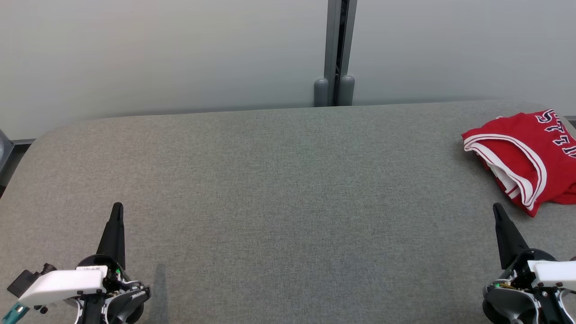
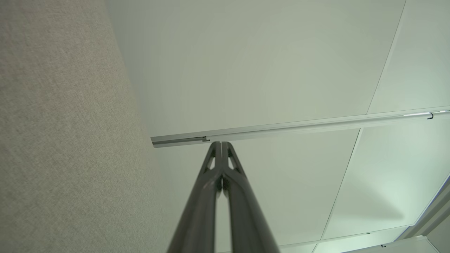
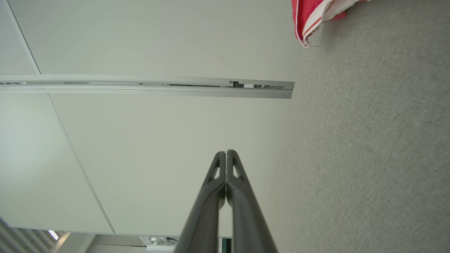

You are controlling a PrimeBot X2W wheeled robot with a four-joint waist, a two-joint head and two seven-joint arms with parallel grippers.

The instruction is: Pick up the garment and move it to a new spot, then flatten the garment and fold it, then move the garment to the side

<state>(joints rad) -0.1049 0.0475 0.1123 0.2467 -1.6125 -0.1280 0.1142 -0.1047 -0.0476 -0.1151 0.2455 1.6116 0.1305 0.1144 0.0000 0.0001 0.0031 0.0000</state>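
The garment is a red jersey with white trim and dark lettering, lying folded in a bundle at the far right of the grey table. A corner of the garment shows at the top of the right wrist view. My right gripper rests shut at the lower right, a little in front of the garment and apart from it. At the lower left my left gripper is shut and empty. In both wrist views the fingertips meet, left gripper and right gripper, with nothing between them.
A pale wall runs behind the table, with a grey vertical post near the middle. The table's rounded back-left corner and back edge are in view. The garment lies close to the right edge.
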